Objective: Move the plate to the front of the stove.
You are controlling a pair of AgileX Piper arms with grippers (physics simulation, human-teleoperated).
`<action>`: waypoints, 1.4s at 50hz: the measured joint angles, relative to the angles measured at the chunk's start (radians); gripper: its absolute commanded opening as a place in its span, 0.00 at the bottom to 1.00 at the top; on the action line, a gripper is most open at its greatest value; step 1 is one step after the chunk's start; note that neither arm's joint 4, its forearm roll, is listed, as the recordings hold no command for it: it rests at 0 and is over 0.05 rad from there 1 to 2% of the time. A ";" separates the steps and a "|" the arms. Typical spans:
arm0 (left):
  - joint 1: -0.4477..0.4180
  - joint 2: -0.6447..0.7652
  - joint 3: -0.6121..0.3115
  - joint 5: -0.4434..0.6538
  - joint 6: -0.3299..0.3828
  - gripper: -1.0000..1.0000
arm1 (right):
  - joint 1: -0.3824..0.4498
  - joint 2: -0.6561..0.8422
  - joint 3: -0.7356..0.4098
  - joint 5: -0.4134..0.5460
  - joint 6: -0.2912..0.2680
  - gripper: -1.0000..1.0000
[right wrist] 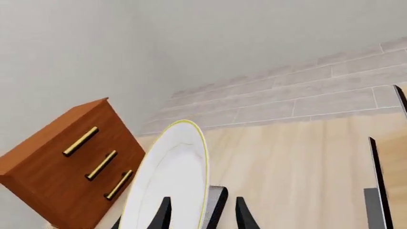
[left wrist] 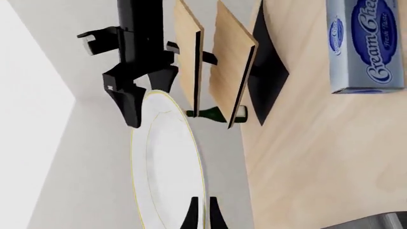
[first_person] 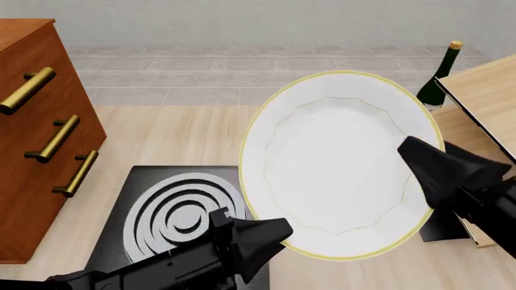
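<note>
plate is up off the counter, tilted nearly on edge, filling centre-right of the front view. both arms are on it: left gripper is clamped on the lower-left rim, right gripper is open around the right rim. both wrist views show fingers either side of the rim. stove sits lower left, burner partly behind the left arm. key relation: the plate hangs right of and above the stove, so the target spot in front of the stove lies down and left, toward the bottom edge. left arm is nearer it.
</note>
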 measured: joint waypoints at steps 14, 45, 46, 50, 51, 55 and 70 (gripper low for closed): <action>-0.023 0.001 0.007 -0.012 -0.001 0.00 | 0.020 0.028 0.021 -0.053 0.033 1.00; -0.042 0.013 0.017 -0.028 0.003 0.00 | 0.048 0.038 0.045 -0.104 0.077 0.00; -0.042 0.013 0.017 -0.027 0.003 1.00 | 0.048 0.038 0.045 -0.105 0.076 0.00; -0.041 0.008 0.012 -0.030 0.004 1.00 | 0.051 0.037 0.049 -0.106 0.077 0.00; -0.041 0.007 0.011 -0.032 0.004 1.00 | 0.051 0.036 0.050 -0.106 0.078 0.00; -0.040 0.008 0.011 -0.044 0.010 1.00 | 0.051 0.031 0.052 -0.103 0.079 0.00; -0.036 -0.043 0.024 -0.042 0.018 1.00 | 0.004 0.034 0.018 -0.087 0.085 0.00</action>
